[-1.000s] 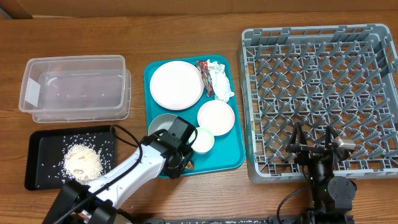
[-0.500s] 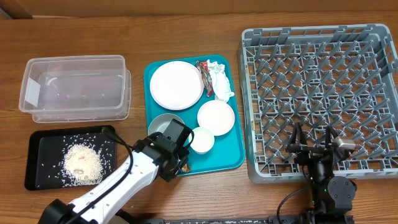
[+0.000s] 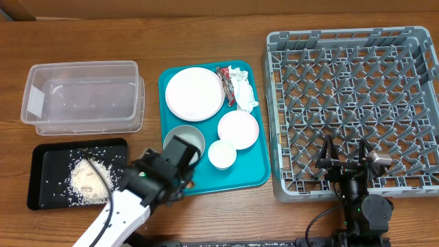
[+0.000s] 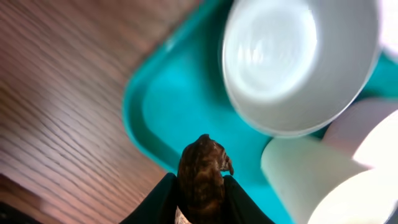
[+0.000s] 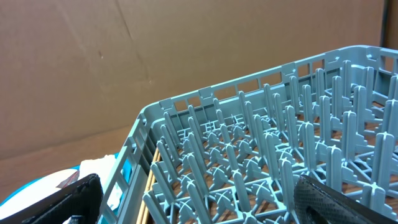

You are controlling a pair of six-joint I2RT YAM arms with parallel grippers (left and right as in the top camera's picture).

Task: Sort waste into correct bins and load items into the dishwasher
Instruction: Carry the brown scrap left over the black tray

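In the left wrist view my left gripper [image 4: 200, 190] is shut on the small brown food lump [image 4: 202, 171], held above the front left corner of the teal tray [image 4: 155, 118]. Just beyond it are the grey-white bowl [image 4: 298, 62] and the small white cup [image 4: 298, 177]. Overhead, the left arm [image 3: 168, 168] covers that tray corner. The white plate [image 3: 195, 93], pink bowl [image 3: 238, 129], napkin [image 3: 244, 92] and red wrapper [image 3: 223, 73] lie on the tray. A small pile of rice lies on the black tray [image 3: 41, 195]. My right gripper [image 3: 346, 156] stands open over the dish rack [image 3: 353, 41], holding nothing.
The clear tub [image 3: 82, 96] sits at the back left, behind the black tray. The rack's upright pegs [image 5: 249, 124] rise right in front of the right gripper's fingers [image 5: 336, 199]. Bare wooden table lies between the teal tray and the rack.
My left gripper closed on the brown lump at the tray's front edge, then drew back to the left with it. The right arm has not moved.
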